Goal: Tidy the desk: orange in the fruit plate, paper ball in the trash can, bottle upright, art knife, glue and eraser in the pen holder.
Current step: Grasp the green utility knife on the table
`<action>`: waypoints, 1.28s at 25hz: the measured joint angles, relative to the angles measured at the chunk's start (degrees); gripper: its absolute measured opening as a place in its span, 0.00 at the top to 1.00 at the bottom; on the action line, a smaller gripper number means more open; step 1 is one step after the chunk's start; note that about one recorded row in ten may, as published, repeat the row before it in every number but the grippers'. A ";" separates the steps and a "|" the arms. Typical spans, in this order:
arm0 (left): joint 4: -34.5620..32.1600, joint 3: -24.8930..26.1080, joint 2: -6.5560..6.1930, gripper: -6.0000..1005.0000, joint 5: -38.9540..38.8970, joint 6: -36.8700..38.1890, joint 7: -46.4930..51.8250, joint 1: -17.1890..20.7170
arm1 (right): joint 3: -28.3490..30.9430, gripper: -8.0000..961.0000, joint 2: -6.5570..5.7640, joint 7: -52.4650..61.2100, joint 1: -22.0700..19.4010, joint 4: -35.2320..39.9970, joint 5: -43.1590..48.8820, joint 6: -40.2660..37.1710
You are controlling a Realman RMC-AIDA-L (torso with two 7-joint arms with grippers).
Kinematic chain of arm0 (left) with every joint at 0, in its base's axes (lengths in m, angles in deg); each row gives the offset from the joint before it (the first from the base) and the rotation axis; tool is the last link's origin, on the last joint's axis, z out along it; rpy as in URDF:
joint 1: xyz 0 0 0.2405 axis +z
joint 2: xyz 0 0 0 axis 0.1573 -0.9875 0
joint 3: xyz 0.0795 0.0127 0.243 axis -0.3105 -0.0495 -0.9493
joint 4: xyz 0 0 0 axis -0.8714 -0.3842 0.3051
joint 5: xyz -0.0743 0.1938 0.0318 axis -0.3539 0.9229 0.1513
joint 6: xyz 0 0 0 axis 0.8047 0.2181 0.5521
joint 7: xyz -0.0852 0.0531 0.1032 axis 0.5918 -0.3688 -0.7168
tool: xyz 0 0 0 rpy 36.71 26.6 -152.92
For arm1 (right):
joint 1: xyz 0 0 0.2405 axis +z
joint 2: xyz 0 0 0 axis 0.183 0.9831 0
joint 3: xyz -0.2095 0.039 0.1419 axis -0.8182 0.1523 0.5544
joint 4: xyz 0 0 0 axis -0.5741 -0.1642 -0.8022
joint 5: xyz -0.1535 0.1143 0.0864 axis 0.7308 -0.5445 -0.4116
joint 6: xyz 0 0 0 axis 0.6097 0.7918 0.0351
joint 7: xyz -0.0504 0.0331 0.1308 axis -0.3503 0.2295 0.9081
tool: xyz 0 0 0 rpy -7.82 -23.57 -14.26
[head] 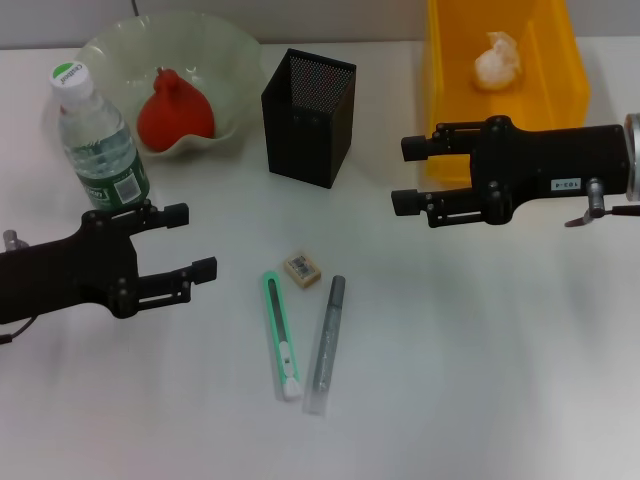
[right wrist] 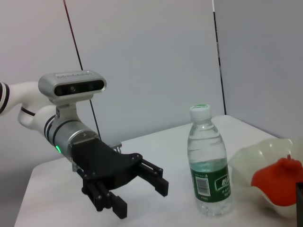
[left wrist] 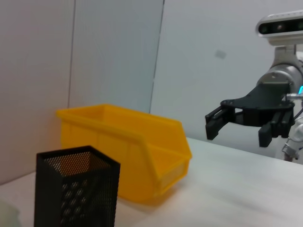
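Art knife point(head: 281, 335), glue point(head: 328, 343), eraser point(head: 302, 269) between left tool point(head: 190, 241) and right tool point(head: 407, 175), both released.

Upper left: bottle point(head: 98, 140) upright beside the fruit plate point(head: 222, 62) holding the orange point(head: 174, 111). Top centre: pen holder point(head: 309, 117). Upper right: trash can point(head: 558, 70) containing the paper ball point(head: 497, 59). Centre of worktop point(head: 470, 360): eraser point(head: 302, 269), art knife point(head: 281, 335), glue point(head: 327, 344). Left tool point(head: 190, 241) and right tool point(head: 408, 175), fingers spread, empty.
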 joint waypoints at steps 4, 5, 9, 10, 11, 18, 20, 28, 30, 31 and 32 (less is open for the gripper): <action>-0.10 -0.38 -0.10 0.22 -0.01 0.50 -0.60 -0.78 | -0.30 0.23 -0.23 -1.81 -1.36 -0.40 0.22 0.05; -0.10 -0.29 -0.04 0.22 -0.01 0.66 -1.03 -0.91 | -0.29 0.23 -0.13 -2.65 -1.84 -0.43 0.26 0.07; 0.17 0.28 0.25 0.22 -0.41 1.77 -1.92 -1.49 | -0.16 0.23 0.52 -6.41 -4.10 -0.99 0.26 -0.10; 0.14 0.21 0.26 0.22 -0.53 2.30 -1.92 -1.78 | -0.26 0.23 0.64 -7.08 -4.49 -1.07 0.24 -0.20; 0.10 0.15 0.28 0.22 -0.53 2.45 -1.92 -1.91 | -0.31 0.23 0.74 -7.89 -5.05 -1.17 0.20 -0.37; 1.00 -0.55 -0.23 0.22 0.02 2.26 -1.33 -2.55 | -0.41 0.23 0.03 -7.52 -2.54 -0.47 0.37 -3.76; 1.04 -0.55 -0.36 0.22 0.04 2.23 -1.32 -2.01 | -0.65 0.23 -0.36 -7.23 -1.43 -0.32 0.82 -4.49; 1.15 -0.15 -2.23 0.22 0.09 2.44 1.50 -0.10 | -7.90 0.23 -2.17 -6.17 10.60 1.48 7.46 -8.11; 1.16 -0.26 -2.48 0.22 0.09 2.49 2.25 -0.11 | -11.47 0.23 -1.84 -6.62 13.57 1.86 8.59 -7.57; 1.15 -0.26 -2.81 0.22 0.09 2.87 2.97 -0.07 | -13.69 0.23 -1.45 -6.97 15.33 2.01 9.31 -6.82; 1.15 -0.26 -2.81 0.22 0.09 2.87 2.97 -0.07 | -15.49 0.23 -0.92 -7.24 16.72 2.18 10.05 -6.08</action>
